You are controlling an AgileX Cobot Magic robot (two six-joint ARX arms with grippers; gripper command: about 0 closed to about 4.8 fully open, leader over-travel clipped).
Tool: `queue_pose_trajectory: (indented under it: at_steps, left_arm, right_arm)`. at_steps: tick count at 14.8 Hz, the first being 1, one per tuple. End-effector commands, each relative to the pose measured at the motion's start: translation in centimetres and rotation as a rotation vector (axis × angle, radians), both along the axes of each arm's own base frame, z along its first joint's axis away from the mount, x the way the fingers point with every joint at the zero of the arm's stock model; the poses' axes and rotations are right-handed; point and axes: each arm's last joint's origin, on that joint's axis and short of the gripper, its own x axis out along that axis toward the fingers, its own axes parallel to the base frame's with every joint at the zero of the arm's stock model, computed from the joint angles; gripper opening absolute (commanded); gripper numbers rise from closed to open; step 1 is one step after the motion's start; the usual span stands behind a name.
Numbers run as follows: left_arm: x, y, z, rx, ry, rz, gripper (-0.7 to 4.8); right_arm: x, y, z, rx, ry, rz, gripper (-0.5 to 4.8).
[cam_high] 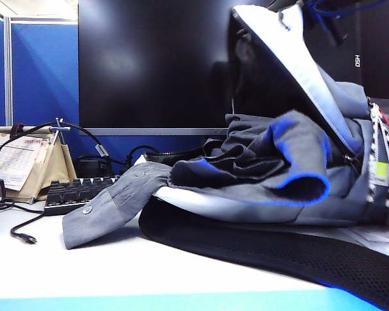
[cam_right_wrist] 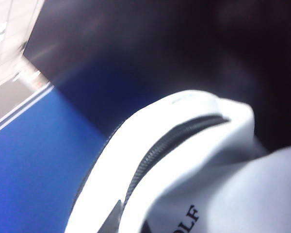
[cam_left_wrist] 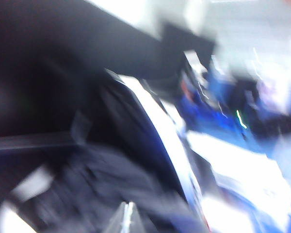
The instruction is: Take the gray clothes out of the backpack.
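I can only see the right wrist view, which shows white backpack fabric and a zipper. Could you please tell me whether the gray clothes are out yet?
Observer: Partly. The gray clothes bulge from the backpack opening, and one snap-buttoned sleeve lies on the table.
Operator: Where is my right gripper?
Observer: The right gripper is shut and seems to hold the flap raised at the exterior view's top right.
Operator: And the left?
Observer: The left gripper is shut. Its blurred view looks down over the backpack.
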Motion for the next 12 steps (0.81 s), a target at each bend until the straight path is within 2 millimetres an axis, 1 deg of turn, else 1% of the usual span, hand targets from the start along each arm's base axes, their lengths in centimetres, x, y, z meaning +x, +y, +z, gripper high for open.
queue_pose_trajectory:
  at_steps: [1,3,4,5,6,7,9,11,12]
  left_arm:
    - [4.2,-4.7,2.0,0.318,-0.013,-0.18,0.03]
    - [8.9,-9.0,1.9,0.52,-0.029,-0.133,2.04]
    - [11.6,-10.5,1.4,0.564,0.003,-0.111,2.65]
    - [14.3,-12.1,0.5,0.583,0.041,-0.131,3.51]
    - [16.3,-13.5,-0.2,0.591,0.057,-0.157,4.79]
    - [18.1,-14.7,-0.9,0.599,0.075,-0.175,4.79]
    - [20.7,-16.9,-1.9,0.588,0.09,-0.238,4.79]
    - [22.5,-19.0,-2.1,0.565,0.072,-0.339,4.79]
    - [23.3,-20.0,-2.3,0.554,0.077,-0.359,4.79]
  right_arm:
    - [-0.4,-0.1,1.7,0.07,-0.081,0.02,-0.06]
    - [-0.5,-0.2,2.0,0.089,-0.102,0.031,-0.06]
    - [-0.6,-0.2,2.1,0.098,-0.101,0.042,-0.06]
    - [-0.6,-0.2,2.1,0.104,-0.093,0.066,-0.06]
    - [-0.7,-0.1,2.1,0.1,-0.092,0.09,-0.06]
    - [-0.7,-0.1,2.1,0.097,-0.092,0.107,-0.06]
    - [-0.7,-0.1,2.1,0.108,-0.079,0.112,-0.06]
    - [-0.7,-0.1,2.1,0.108,-0.078,0.114,-0.06]
    - [-0.7,-0.1,2.0,0.107,-0.074,0.113,-0.06]
